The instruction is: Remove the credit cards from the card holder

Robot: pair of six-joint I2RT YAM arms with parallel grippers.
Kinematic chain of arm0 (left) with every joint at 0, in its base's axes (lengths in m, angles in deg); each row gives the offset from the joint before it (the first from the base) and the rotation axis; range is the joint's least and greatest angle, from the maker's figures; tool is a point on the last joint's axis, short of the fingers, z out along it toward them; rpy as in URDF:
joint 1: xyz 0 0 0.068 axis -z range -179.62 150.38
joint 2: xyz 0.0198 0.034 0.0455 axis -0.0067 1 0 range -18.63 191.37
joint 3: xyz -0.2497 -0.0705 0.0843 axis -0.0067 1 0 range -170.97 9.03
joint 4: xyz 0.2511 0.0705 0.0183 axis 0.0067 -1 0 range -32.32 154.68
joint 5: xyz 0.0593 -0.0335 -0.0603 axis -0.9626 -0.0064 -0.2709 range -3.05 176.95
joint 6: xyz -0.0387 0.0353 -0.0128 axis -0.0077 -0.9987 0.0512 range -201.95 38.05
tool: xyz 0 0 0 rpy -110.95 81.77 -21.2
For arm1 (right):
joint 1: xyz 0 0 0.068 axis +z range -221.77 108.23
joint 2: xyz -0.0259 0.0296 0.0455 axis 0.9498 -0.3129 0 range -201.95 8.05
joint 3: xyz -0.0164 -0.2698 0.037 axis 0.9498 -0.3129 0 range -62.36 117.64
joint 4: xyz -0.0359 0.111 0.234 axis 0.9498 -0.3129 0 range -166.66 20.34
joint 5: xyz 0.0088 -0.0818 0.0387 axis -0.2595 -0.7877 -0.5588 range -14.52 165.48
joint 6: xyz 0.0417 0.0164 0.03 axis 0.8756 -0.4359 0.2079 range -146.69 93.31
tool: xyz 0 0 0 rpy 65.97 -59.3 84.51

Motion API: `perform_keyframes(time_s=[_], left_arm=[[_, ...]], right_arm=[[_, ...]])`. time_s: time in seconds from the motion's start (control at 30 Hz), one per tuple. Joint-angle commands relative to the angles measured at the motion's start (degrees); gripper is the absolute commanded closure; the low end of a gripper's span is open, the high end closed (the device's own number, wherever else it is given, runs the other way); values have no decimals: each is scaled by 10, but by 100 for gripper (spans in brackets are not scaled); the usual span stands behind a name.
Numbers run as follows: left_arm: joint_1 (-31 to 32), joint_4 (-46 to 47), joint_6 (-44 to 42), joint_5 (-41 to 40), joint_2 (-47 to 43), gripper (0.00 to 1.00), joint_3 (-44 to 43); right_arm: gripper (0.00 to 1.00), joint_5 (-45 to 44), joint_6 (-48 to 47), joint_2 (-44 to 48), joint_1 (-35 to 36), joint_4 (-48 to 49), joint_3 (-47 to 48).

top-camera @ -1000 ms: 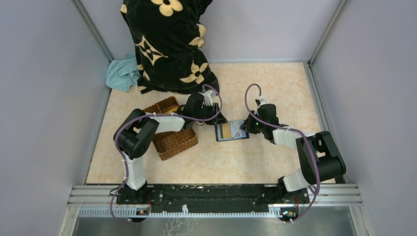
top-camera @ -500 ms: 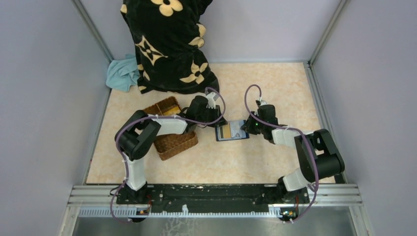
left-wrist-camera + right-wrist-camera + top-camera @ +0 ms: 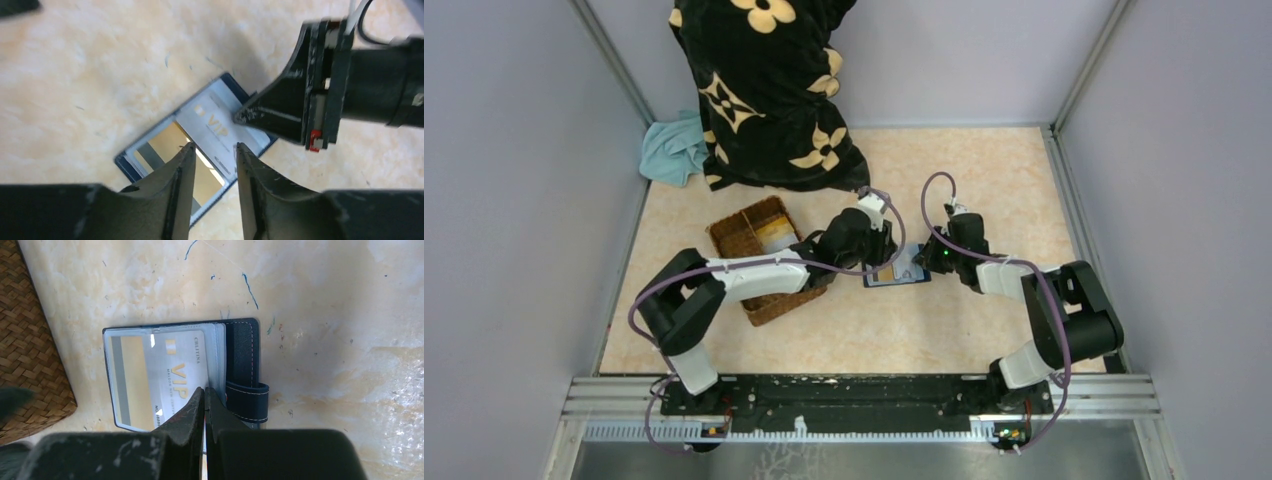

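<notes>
The left hand [image 3: 214,150], slightly spread, has risen higher over the open card holder [image 3: 242,355] mid-bench (right hand [image 3: 204,396] pressed together, pinning it); the credit cards [image 3: 172,372] look ready for pulling.

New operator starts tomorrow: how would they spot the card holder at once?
On the beige table, look just right of the brown wicker basket. The card holder lies open there. It alone is flat and navy, credit cards showing inside.
</notes>
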Motion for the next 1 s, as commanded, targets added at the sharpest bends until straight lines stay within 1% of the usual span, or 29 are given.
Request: perform_keyframes(time_s=[0.0, 0.03, 0.07, 0.13, 0.2, 0.3, 0.4, 0.57, 0.6, 0.8, 0.97], left_arm=[[-16, 56, -30, -49, -34, 39, 21], [-20, 89, -12, -25, -41, 17, 39], [-23, 124, 19, -16, -44, 8, 59], [-34, 147, 56, 37, -41, 1, 72], [-36, 138, 78, 57, -34, 1, 69], [-37, 133, 108, 69, -24, 5, 68], [-42, 134, 137, 90, -17, 11, 70], [-59, 175, 183, 169, 5, 25, 80], [-60, 178, 188, 176, 10, 27, 82], [-61, 186, 198, 175, 26, 31, 102], [-62, 180, 195, 179, 45, 31, 100]], right_arm=[[100, -14, -5, -12, -2, -4, -10], [100, -15, -5, -11, -2, -4, -9], [100, -16, -6, -9, -3, -3, -10], [100, -17, -9, -8, -2, -2, -12], [100, -16, -10, -10, -2, -2, -12], [100, -15, -9, -9, -2, 0, -12], [100, -16, -9, -9, -2, 1, -13], [100, -16, -4, -10, -2, 4, -15], [100, -17, -2, -10, -2, 4, -16], [100, -21, 8, -15, -2, -1, -17], [100, -11, 11, -26, -2, 0, -16]])
